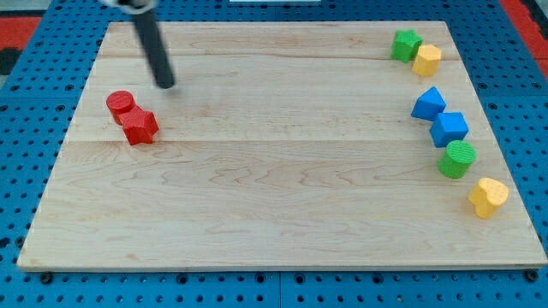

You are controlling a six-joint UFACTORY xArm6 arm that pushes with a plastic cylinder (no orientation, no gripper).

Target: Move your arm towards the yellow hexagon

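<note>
The yellow hexagon [427, 60] sits near the board's top right corner, touching a green star-shaped block [406, 44] on its upper left. My tip [166, 85] is at the view's upper left, far left of the yellow hexagon. It stands just above and right of a red cylinder [121, 104] and a red star-shaped block [139, 127], apart from both.
Down the right edge lie a blue triangle [429, 103], a blue block [449, 128], a green cylinder [457, 159] and a yellow heart-shaped block [488, 197]. The wooden board [274, 171] lies on a blue pegboard table.
</note>
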